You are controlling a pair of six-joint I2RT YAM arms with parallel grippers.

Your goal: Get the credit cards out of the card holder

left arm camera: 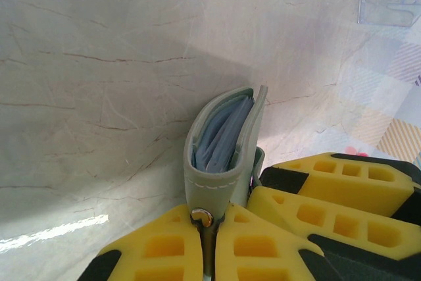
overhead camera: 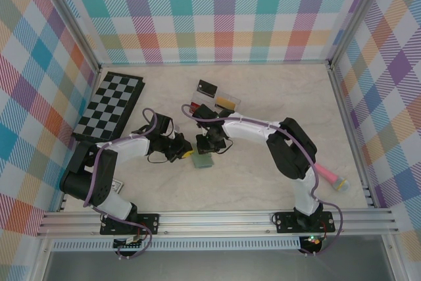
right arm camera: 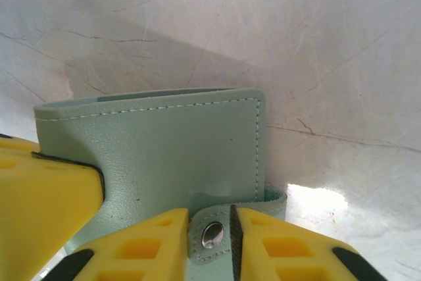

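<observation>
**Wallet gripped by the left gripper, folded, at the fingertips**

The small flat grey-green folding wallet (right arm camera: 164, 153) is broad face up, folded, directly ahead of both sets of fingers. In the left wrist view its open end faces the camera, and the pale blue lining (left arm camera: 220, 139) shows between the two leaves. Whether cards sit inside cannot be told.

The left gripper (left arm camera: 209, 228) is clamped narrow on the wallet's near end, with a metal snap (left arm camera: 200, 217) at the pinch. The right gripper (right arm camera: 217, 231) is closing on the wallet's strap tab (right arm camera: 212, 235) (the small flap bearing a round stud), and its yellow fingers (right arm camera: 151, 245) straddle the tab. From above, the two grippers meet tip to tip, with the wallet just on their near side.

Beyond the right gripper lies a clear plastic tray (overhead camera: 231, 99) with a yellow-orange card (overhead camera: 225, 102) in it. A small black rectangular card (overhead camera: 207, 87) lies just past the tray. A black-and-white folding chessboard (overhead camera: 108, 104) lies well off to the left gripper's far left. A pink cylindrical object (overhead camera: 331, 178) lies well behind the right gripper, beside that arm. All of this rests on the pale marble-patterned table (overhead camera: 263, 185).
</observation>
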